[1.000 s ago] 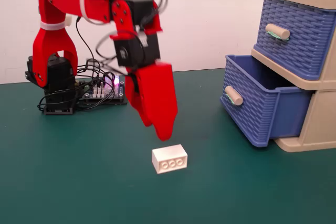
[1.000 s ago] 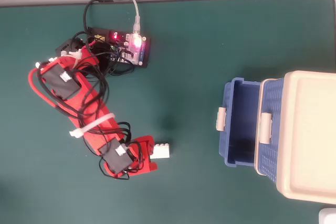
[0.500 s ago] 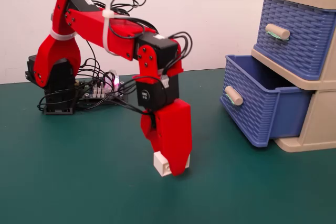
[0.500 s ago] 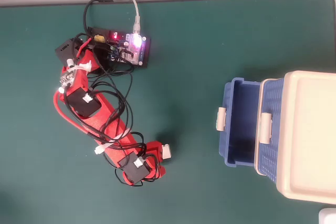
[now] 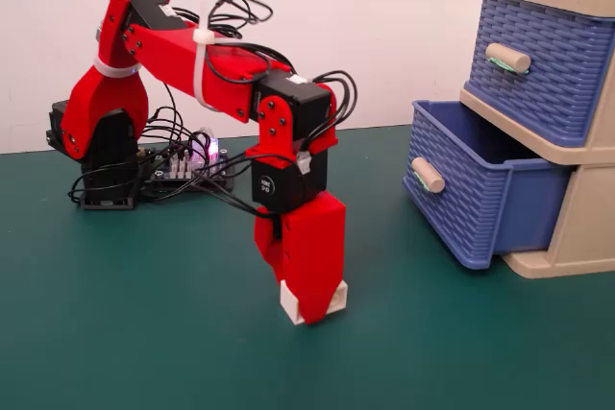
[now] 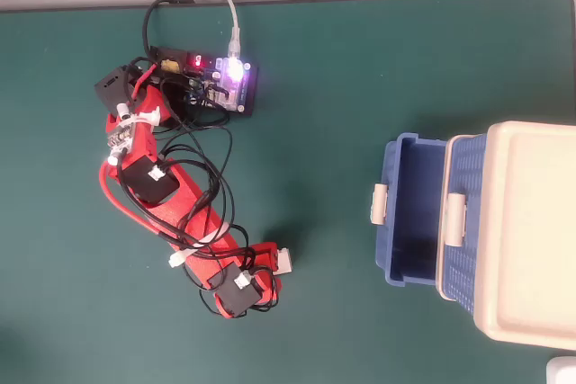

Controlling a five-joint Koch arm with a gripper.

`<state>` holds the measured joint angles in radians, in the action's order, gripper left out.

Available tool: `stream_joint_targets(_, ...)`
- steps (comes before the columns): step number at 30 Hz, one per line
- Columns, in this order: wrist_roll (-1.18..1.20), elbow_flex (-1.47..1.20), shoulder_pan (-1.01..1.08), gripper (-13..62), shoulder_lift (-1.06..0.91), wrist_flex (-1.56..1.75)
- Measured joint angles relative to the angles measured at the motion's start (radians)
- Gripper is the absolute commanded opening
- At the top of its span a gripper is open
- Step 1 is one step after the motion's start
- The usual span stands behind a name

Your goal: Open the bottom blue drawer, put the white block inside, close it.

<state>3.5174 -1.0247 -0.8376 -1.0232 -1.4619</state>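
The bottom blue drawer of the beige cabinet is pulled out and open, and its inside looks empty in the overhead view. Its beige handle faces the arm. The upper blue drawer is closed. My red gripper points down at the green table, well left of the drawer in the fixed view. Its jaws are shut on the white block, which sits at the table surface. In the overhead view the white block shows at the gripper.
The arm's base and a lit circuit board with loose cables stand at the back left. Green table lies between the gripper and the drawer. A white thing shows at the bottom right corner of the overhead view.
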Motion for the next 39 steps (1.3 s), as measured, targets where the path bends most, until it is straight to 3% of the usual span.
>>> stream_joint_targets(6, -0.017, 0.017, 0.000, -8.3, -0.038, -0.038)
stream_joint_targets(10, -0.080, 0.170, -0.015, -8.3, -0.152, -0.137)
stream_joint_targets(16, -0.206, 0.437, -0.267, -8.3, -0.241, -0.215)
stream_joint_targets(22, -0.690, 0.681, -0.453, -8.3, -0.195, -0.189)
stream_joint_targets(34, -0.762, 0.746, -0.508, -7.9, -0.002, 0.023)
stream_joint_targets(36, -0.764, 0.746, -0.526, -2.1, -0.002, 0.023)
stream_joint_targets(39, -0.764, 0.758, -0.555, 23.4, -0.002, 0.025)
